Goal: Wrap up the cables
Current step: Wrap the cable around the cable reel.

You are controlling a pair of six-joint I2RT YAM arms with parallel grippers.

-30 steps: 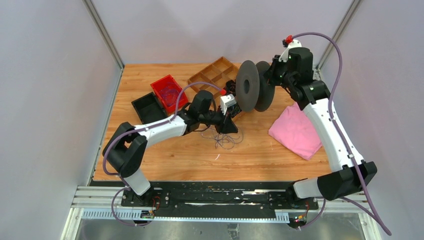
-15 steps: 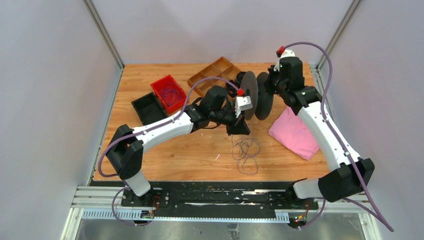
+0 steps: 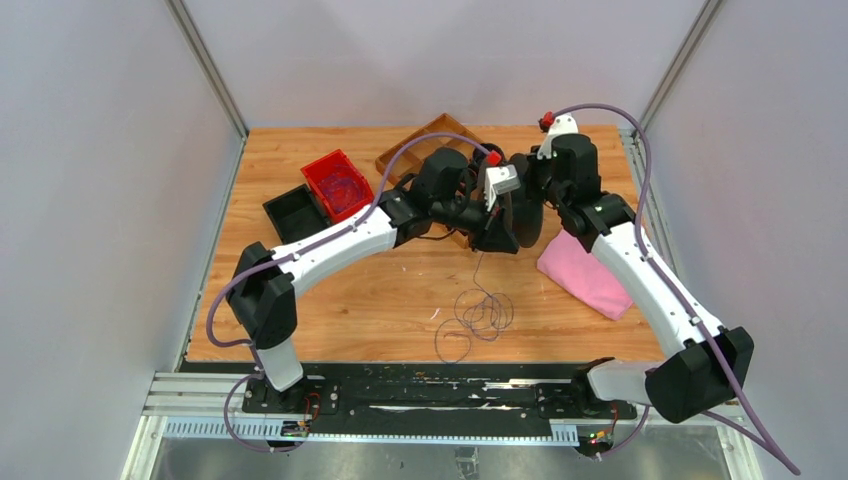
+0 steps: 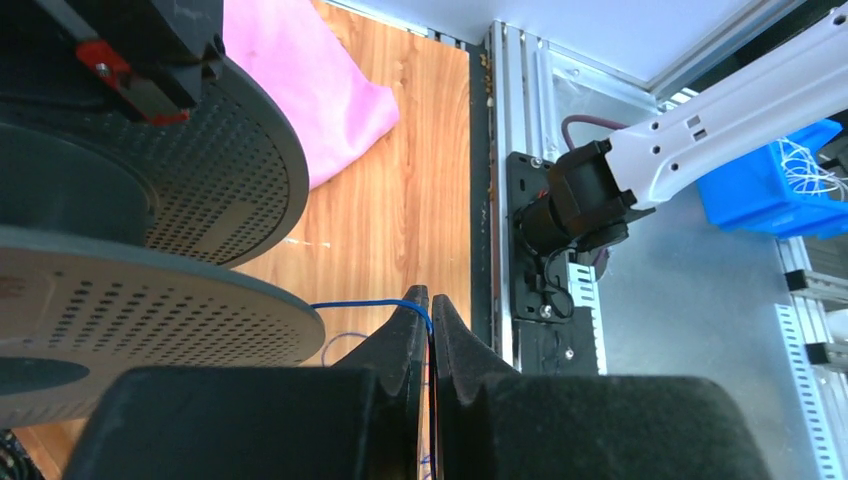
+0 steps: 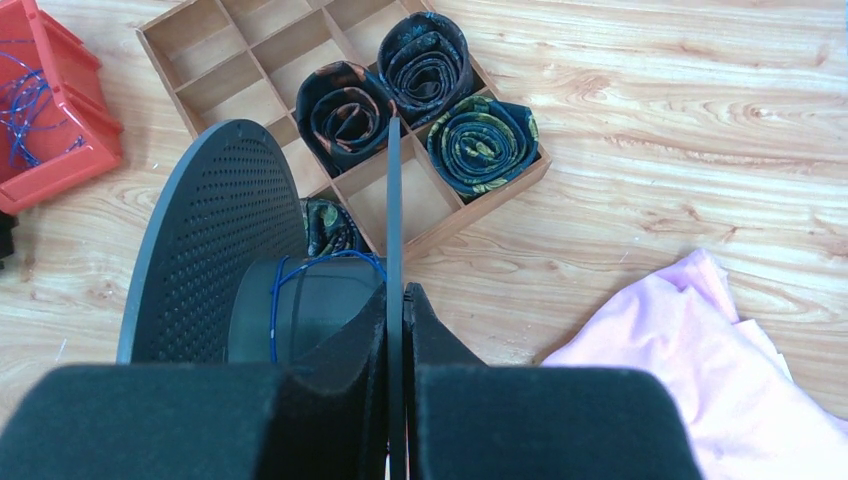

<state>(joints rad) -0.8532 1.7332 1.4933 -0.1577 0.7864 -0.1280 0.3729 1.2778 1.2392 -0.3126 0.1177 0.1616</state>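
The left tool (image 4: 431, 300), shut tight, is pinching the thin cable (image 4: 365, 303) just beside the spool (image 5: 215, 230), while the right tool (image 5: 396, 295) is clamping the spool's flange edge. A few turns are sitting on the hub, and the slack is lying in loose loops on the desk (image 3: 370, 300) below. Probable risk: the loops tangling as they rise, snagging, and pulling the cable out of the pinch or off the hub.

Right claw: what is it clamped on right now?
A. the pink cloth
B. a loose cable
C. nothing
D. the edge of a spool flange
D: in the right wrist view the right claw is shut on the thin, edge-on flange of the spool.
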